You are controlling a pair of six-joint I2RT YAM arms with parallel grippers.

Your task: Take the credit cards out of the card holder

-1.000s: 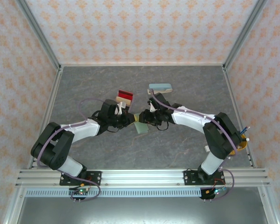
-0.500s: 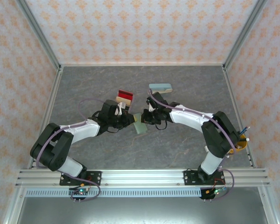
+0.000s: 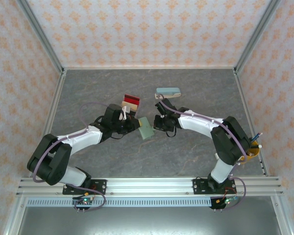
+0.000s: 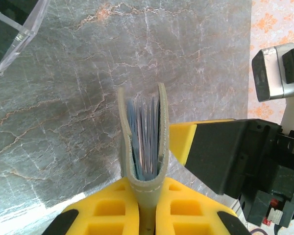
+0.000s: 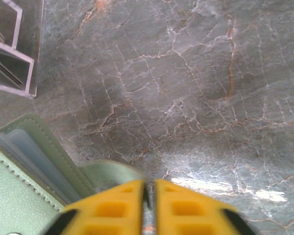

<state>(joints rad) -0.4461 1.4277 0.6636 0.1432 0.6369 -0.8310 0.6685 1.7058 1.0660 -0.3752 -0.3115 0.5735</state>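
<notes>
The sage-green card holder (image 3: 146, 129) is held off the table, folded. My left gripper (image 3: 134, 125) is shut on its spine (image 4: 146, 183). Thin grey-blue card edges (image 4: 146, 142) show between the two panels. A red card (image 3: 132, 98) and a tan card (image 3: 130, 104) stand in a clear rack. My right gripper (image 3: 157, 123) sits at the holder's right side. Its fingers (image 5: 149, 185) are closed to a thin slit, and the holder's green tab (image 5: 110, 172) runs into it. The holder's panel (image 5: 19, 166) fills the lower left of the right wrist view.
A teal oblong case (image 3: 167, 91) lies behind the right gripper. The clear acrylic rack (image 4: 12, 36) stands just behind the left gripper and also shows as a corner (image 5: 12, 54). An orange-yellow object (image 3: 255, 150) sits by the right rail. Grey marble table (image 3: 186, 152) lies open in front.
The left gripper has barely moved. The right gripper has moved slightly away from the holder's right edge.
</notes>
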